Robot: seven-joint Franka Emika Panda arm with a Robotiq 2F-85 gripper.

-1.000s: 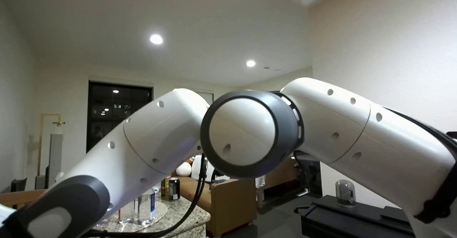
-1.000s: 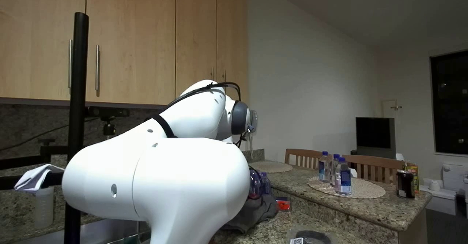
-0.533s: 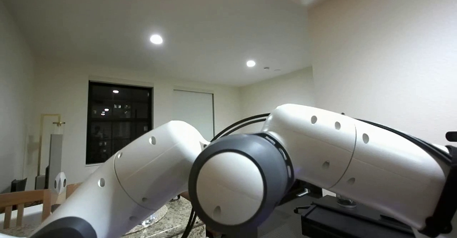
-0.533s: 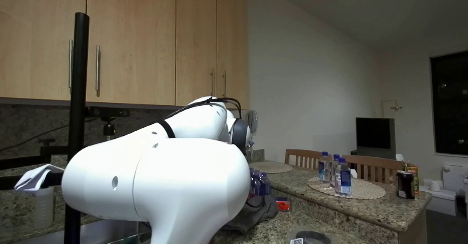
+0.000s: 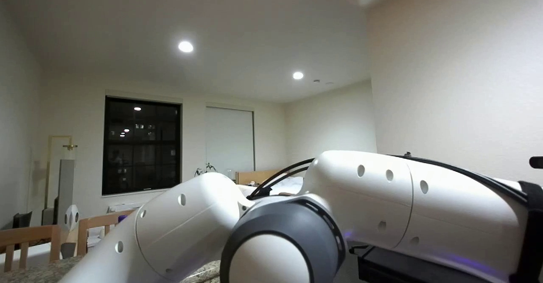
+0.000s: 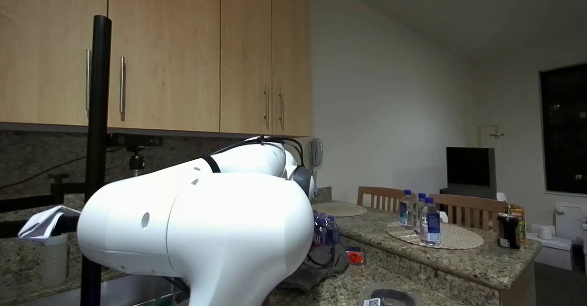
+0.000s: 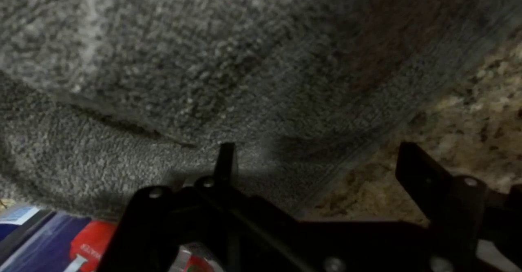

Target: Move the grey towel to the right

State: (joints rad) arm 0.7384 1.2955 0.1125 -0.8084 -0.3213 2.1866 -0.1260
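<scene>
Our end effector (image 7: 317, 153) gapes, gripping nothing, at the edge of the grey towel (image 7: 195, 72), rumpled on the worktop (image 7: 469, 121). One jaw lines up past that edge, so we should centre over a thick fold before pinching.

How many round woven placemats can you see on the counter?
2, in an exterior view: the near placemat, under the clear bottles, and the far placemat, to its left in the picture and farther back. The arm may hide more.
</scene>
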